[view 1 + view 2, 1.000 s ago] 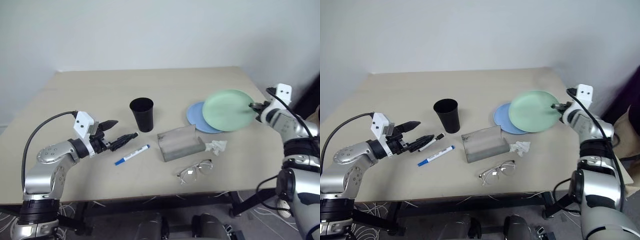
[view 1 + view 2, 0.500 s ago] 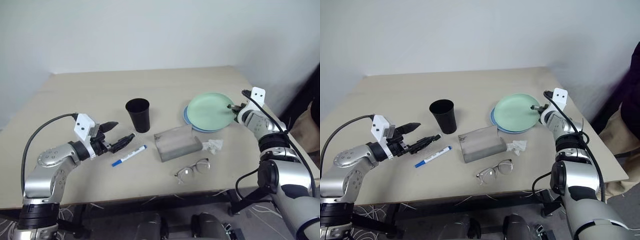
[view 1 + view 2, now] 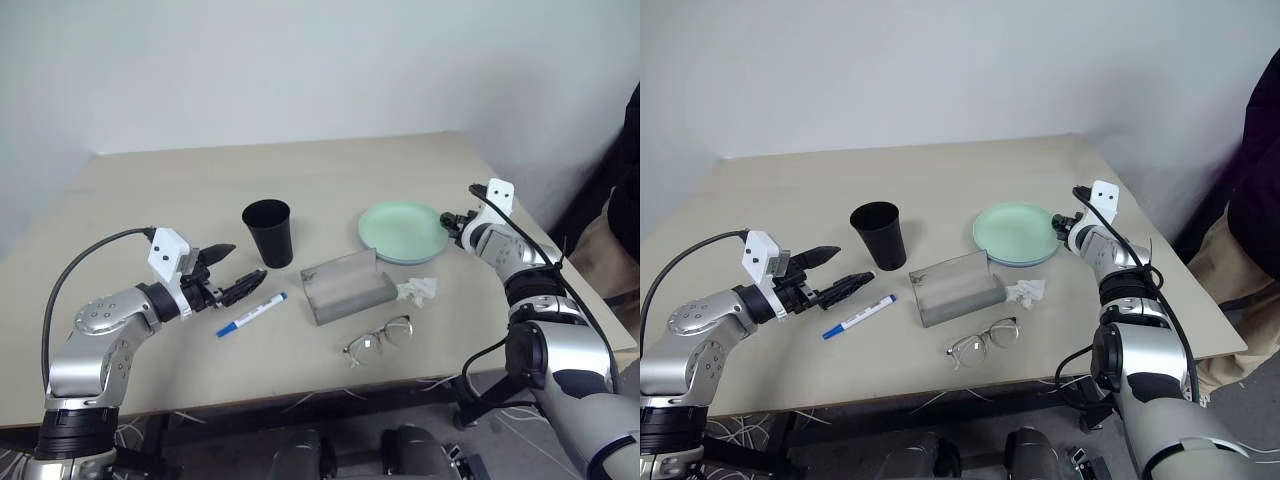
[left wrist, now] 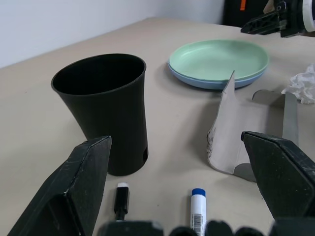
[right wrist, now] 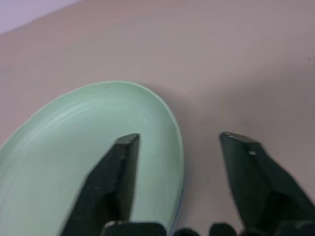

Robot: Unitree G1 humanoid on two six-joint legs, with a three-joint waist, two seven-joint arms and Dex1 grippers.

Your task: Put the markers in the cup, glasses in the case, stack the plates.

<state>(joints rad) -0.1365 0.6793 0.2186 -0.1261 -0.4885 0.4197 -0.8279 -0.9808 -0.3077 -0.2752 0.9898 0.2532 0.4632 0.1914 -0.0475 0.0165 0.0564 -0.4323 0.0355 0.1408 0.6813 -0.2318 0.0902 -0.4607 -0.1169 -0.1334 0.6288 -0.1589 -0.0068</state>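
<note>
Plates are stacked now: the mint green plate (image 3: 403, 230) lies on the light blue plate (image 4: 197, 82), near the right edge of the table (image 3: 150, 180). The right gripper (image 5: 178, 162) is open, with one finger over the green rim, so pulling back low could drag the top plate off. Both markers, the black-capped marker (image 4: 121, 198) and the blue-capped marker (image 3: 251, 313), lie just before the open left gripper (image 3: 232, 270), beside the cup (image 3: 268, 232). A careless closing might roll them or knock the cup. The glasses (image 3: 377, 337) lie in front of the open case (image 3: 348, 286).
</note>
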